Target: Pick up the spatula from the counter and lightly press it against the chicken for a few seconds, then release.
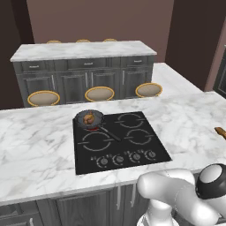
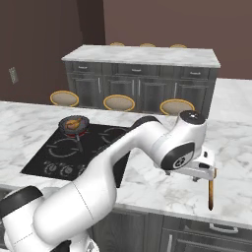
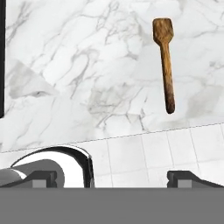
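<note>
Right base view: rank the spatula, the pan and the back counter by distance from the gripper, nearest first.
1. spatula, just below it, right.
2. pan, left, on the cooktop.
3. back counter, beyond the stools.

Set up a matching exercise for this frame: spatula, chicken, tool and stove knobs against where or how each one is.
1 spatula
2 chicken
3 tool
4 knobs

a in the pan
b open, holding nothing
c in a row along the front of the cooktop
d lying flat on the marble counter

Pairs: 1-d, 2-a, 3-b, 4-c.
</note>
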Robot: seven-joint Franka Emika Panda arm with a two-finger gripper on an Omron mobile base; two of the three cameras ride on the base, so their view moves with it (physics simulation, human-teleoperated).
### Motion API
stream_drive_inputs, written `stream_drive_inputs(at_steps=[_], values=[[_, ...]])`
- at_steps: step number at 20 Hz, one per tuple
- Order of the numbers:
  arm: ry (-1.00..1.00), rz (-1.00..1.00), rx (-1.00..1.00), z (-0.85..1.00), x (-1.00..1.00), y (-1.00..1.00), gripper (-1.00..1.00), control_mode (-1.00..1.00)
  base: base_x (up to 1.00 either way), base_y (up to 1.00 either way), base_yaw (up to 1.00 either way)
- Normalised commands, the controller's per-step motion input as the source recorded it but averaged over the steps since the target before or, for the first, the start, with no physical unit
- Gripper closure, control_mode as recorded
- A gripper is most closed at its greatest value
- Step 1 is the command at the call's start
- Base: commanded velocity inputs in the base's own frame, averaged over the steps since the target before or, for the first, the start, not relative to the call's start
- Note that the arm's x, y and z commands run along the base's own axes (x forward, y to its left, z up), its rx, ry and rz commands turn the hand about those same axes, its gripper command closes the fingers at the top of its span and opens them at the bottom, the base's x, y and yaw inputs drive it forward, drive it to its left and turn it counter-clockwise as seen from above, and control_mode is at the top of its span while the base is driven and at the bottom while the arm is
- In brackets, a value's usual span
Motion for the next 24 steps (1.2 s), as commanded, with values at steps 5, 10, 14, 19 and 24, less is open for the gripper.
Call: stream_drive_inputs(at_steps=[5,10,14,19,24], values=[[0.08,0.07,-0.05,-0.21,0.0,-0.32,-1.0,-1.0,0.0,0.0,0.0],[0.02,0.04,0.0,-0.3,0.0,-0.21,-1.0,-1.0,0.0,0.0,0.0],[-0.02,0.07,0.0,-0.3,0.0,-0.19,-1.0,-1.0,0.0,0.0,0.0],[-0.11,0.06,0.0,-0.08,0.0,-0.13,-1.0,-1.0,0.0,0.0,0.0],[-0.1,0.04,0.0,-0.01,0.0,-0.09,-1.0,-1.0,0.0,0.0,0.0]])
